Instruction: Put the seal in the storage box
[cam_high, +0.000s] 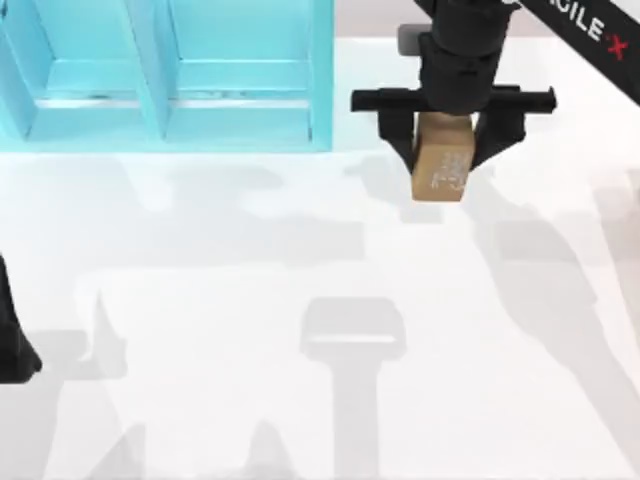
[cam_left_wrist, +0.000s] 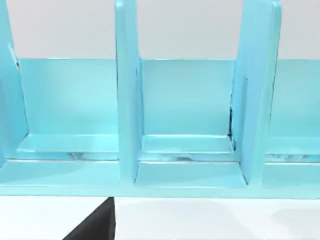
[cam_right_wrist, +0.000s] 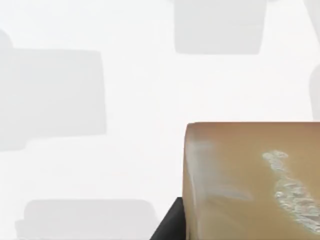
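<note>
The seal (cam_high: 443, 168), a tan-brown block with whitish carved marks on its face, sits between the black fingers of my right gripper (cam_high: 447, 158), which is shut on it at the table's back right. The right wrist view shows the seal (cam_right_wrist: 250, 185) close up over the white table. The light-blue storage box (cam_high: 322, 80) stands at the back left, its right wall a short way left of the seal. In the left wrist view the storage box (cam_left_wrist: 127, 100) faces the camera with upright dividers and open compartments. My left arm (cam_high: 12, 345) is parked at the left edge.
The white table (cam_high: 330, 380) stretches in front of the box and the seal, marked with grey shadows. A bar of my right arm (cam_high: 590, 30) crosses the back right corner.
</note>
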